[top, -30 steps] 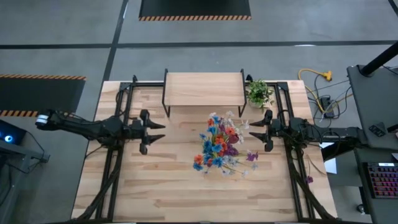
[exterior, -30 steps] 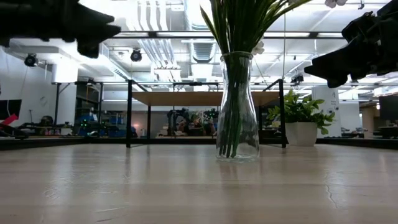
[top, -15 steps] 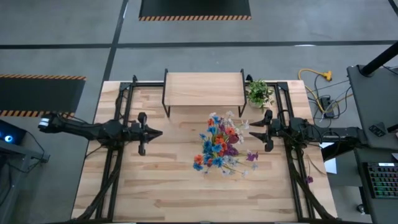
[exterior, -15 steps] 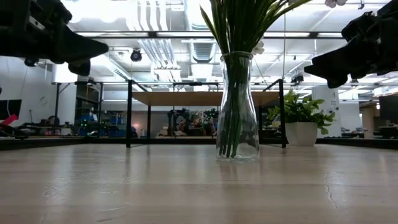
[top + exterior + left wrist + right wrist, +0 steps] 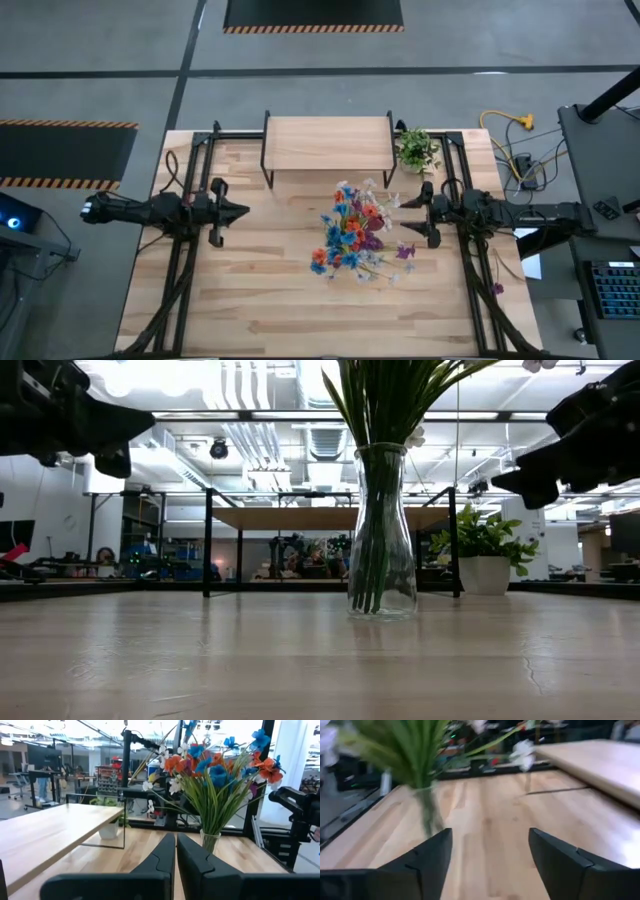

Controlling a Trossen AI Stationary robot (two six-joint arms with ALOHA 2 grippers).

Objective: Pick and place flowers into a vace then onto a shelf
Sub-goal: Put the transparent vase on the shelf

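The flowers (image 5: 352, 240), a bunch of blue, orange, red and white blossoms on green stems, stand in the clear glass vace (image 5: 381, 540). The vace rests on its base at the table's middle. The shelf (image 5: 328, 143) stands at the far edge on thin black legs. My left gripper (image 5: 243, 211) is shut and hangs above the table, well to the left of the vace. Its closed fingers (image 5: 176, 847) point at the flowers (image 5: 215, 770). My right gripper (image 5: 404, 216) is open just right of the blossoms and faces the vace (image 5: 431, 815) without touching it.
A small potted plant (image 5: 416, 150) in a white pot stands beside the shelf's right end. Black frame rails (image 5: 185, 250) run along both sides of the table. Bare wood lies in front of the vace toward the near edge (image 5: 320, 660).
My left gripper has shut and drawn back toward the table's left edge, away from the vace. My right gripper has dipped slightly beside the flowers. The vace and flowers have stayed where they were.
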